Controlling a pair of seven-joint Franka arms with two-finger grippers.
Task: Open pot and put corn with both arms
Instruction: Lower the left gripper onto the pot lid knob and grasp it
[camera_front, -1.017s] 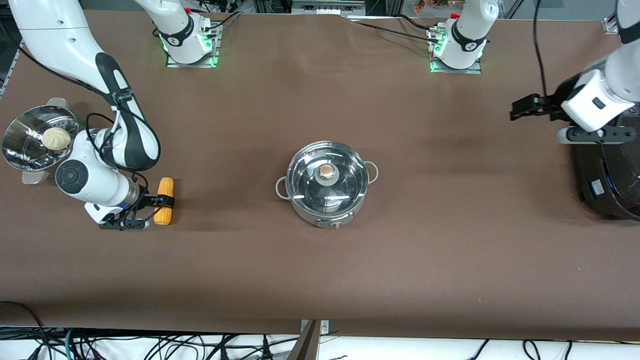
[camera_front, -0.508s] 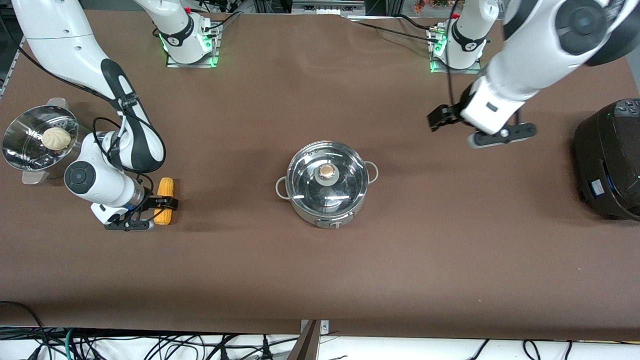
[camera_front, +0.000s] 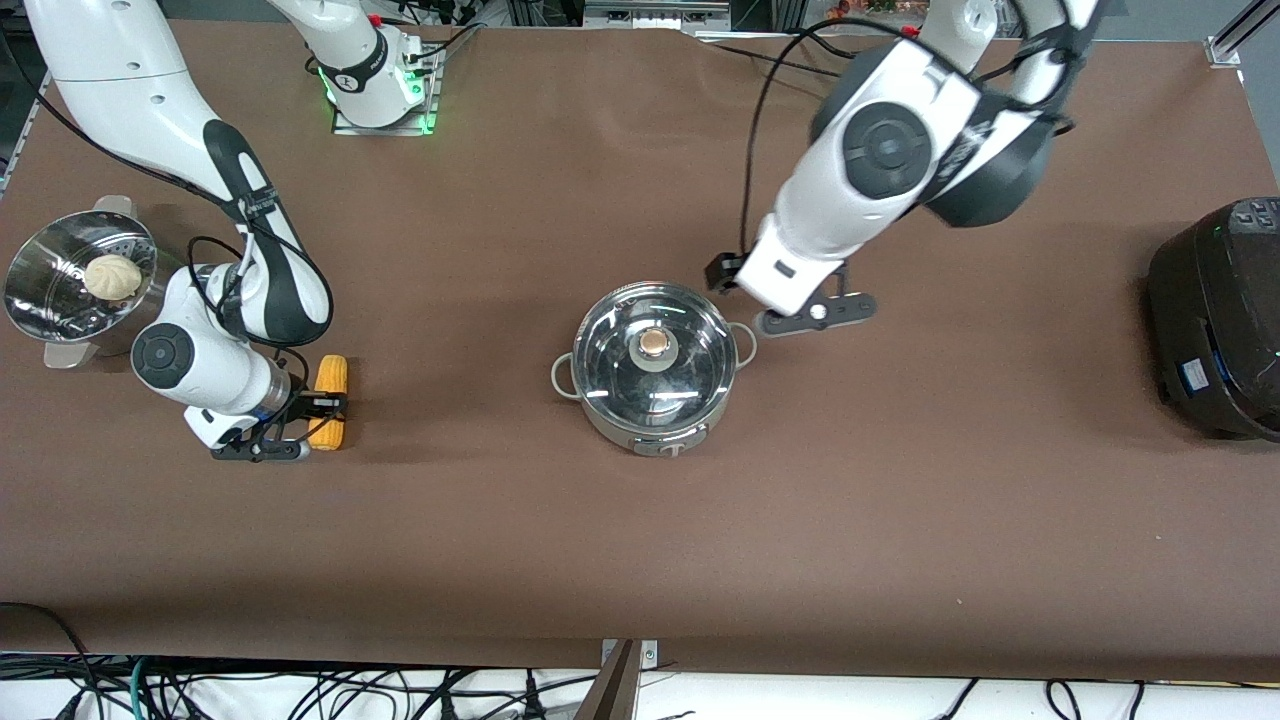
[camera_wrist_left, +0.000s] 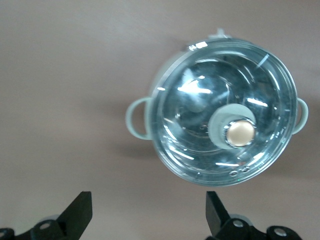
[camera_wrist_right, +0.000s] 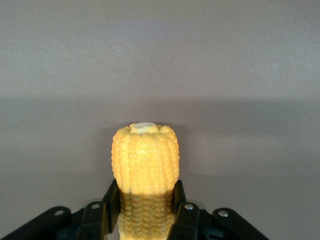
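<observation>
The steel pot (camera_front: 650, 390) stands mid-table with its glass lid and copper-tan knob (camera_front: 655, 343) on. It also shows in the left wrist view (camera_wrist_left: 200, 150), lid on. My left gripper (camera_front: 722, 272) hangs open and empty over the table, just beside the pot's rim on the robots' side; its two fingers stand wide apart (camera_wrist_left: 147, 215). The yellow corn (camera_front: 328, 395) lies near the right arm's end of the table. My right gripper (camera_front: 322, 406) is shut on the corn's sides (camera_wrist_right: 145, 160), with a finger (camera_wrist_right: 111, 205) pressed on each side.
A perforated steel steamer bowl (camera_front: 40, 300) holding a white bun (camera_front: 112, 277) sits at the right arm's end, close to that arm's wrist. A large black cooker (camera_front: 1215, 320) stands at the left arm's end.
My left arm has swung from over the black cooker across the table to beside the pot. My right gripper has stayed at the corn, shifting only slightly.
</observation>
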